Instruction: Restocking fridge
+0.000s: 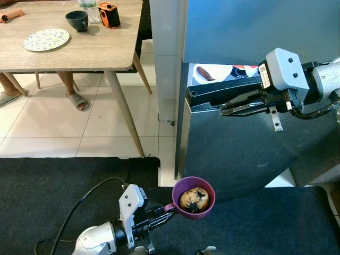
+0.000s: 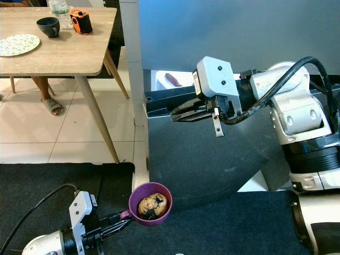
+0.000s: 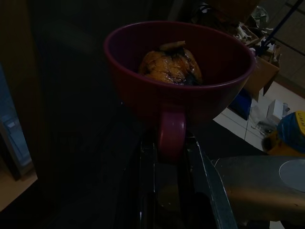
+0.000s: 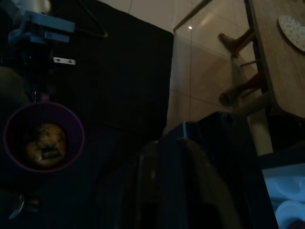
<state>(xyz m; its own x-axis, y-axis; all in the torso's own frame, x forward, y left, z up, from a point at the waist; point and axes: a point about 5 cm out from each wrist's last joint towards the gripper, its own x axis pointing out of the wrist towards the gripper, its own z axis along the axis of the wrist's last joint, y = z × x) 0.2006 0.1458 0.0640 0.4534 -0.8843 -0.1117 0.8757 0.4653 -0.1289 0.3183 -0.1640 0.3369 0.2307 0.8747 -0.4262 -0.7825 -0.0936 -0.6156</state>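
A purple cup (image 1: 208, 208) with a blueberry muffin (image 1: 194, 199) in it hangs low over the black mat, in front of the fridge. My left gripper (image 1: 162, 211) is shut on the cup's handle (image 3: 170, 133), reaching in from the left. The dark lower fridge door (image 1: 239, 154) stands partly open. My right gripper (image 1: 229, 109) is closed over its top edge, and the edge runs between the two fingers (image 4: 143, 186) in the right wrist view. Behind the gap a lit shelf holds a white plate (image 1: 204, 73) with brown food on it.
The grey upper fridge door (image 1: 255, 29) is closed. At the left stands a wooden table (image 1: 90, 50) with a patterned plate (image 1: 47, 39), a dark cup (image 1: 77, 20) and an orange device (image 1: 109, 15). A person's sandalled foot (image 1: 78, 101) rests under it. A black mat (image 1: 53, 191) covers the near floor.
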